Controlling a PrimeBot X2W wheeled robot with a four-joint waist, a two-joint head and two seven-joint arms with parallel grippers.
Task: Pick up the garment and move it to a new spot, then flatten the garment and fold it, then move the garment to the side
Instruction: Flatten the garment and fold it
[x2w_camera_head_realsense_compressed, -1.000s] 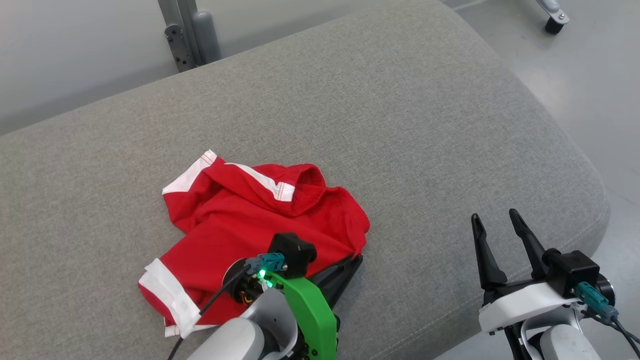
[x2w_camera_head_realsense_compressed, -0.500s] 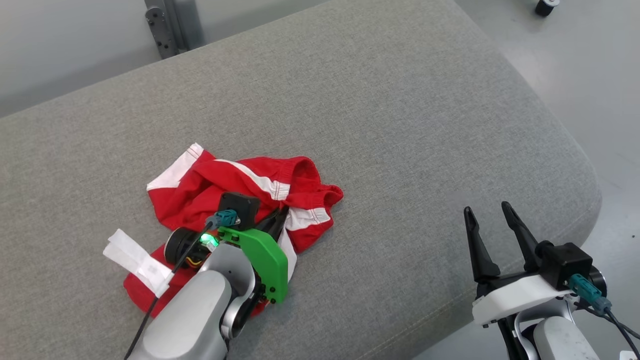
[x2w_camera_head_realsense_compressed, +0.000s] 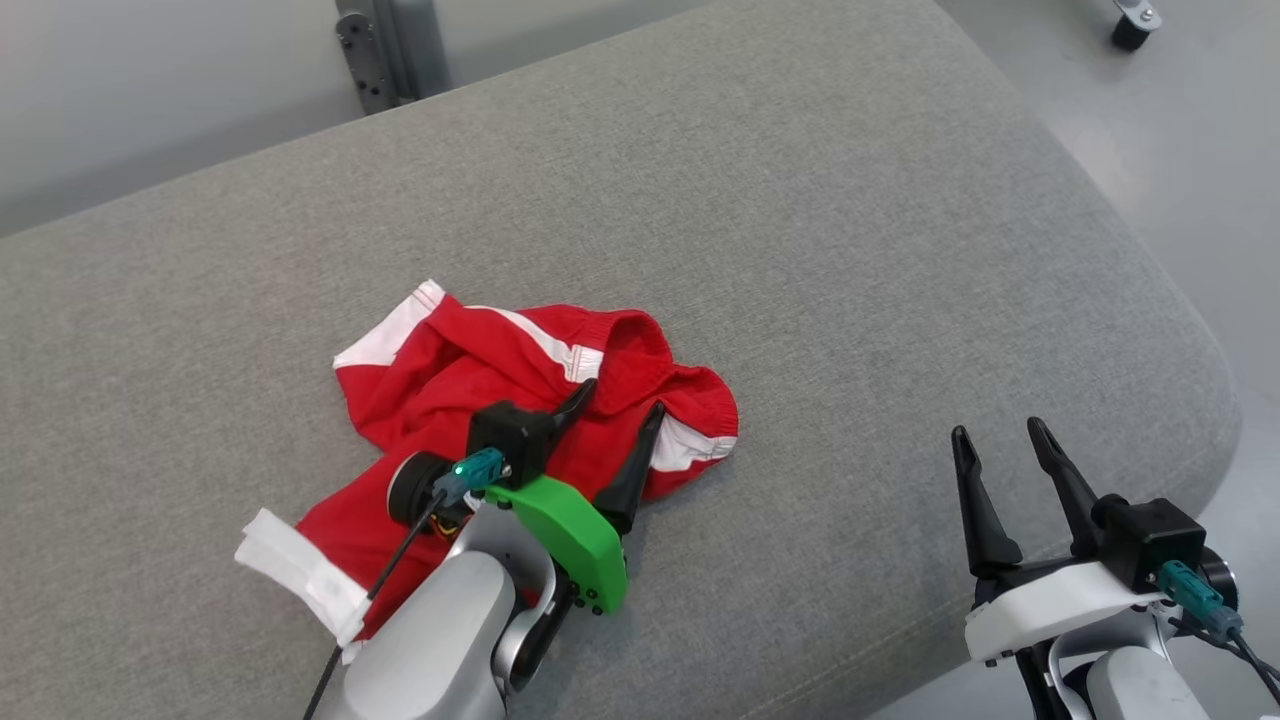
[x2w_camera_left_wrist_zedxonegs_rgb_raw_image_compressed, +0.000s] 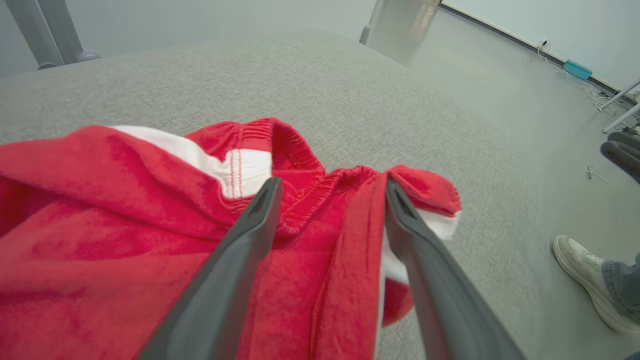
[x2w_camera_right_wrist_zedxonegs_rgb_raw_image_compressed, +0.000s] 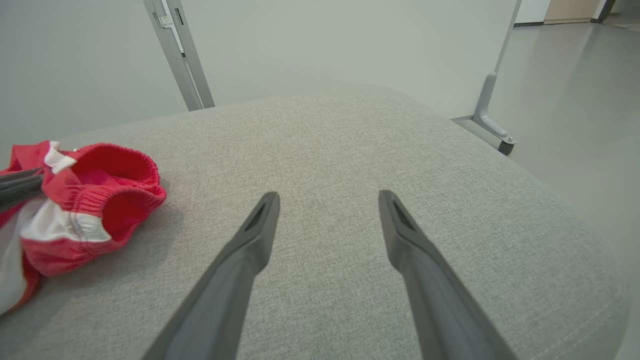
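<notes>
The garment is red with white stripes and lies crumpled on the grey cushion, left of centre in the head view. My left gripper stands open just above its right part, its fingers spread and holding nothing. In the left wrist view the garment fills the left and centre, and the two fingers straddle a raised red fold beside the elastic waistband. My right gripper is open over bare cushion at the lower right. The right wrist view has the garment at its left edge.
The cushion's rounded edge drops to a grey floor at the right. A metal post stands behind the cushion. A person's shoe rests on the floor in the left wrist view. A caster wheel sits at the top right.
My left gripper was shut on the garment's right edge, drew it left over the red cloth, and has now opened and let go. The head camera has shifted. The right gripper stayed open.
</notes>
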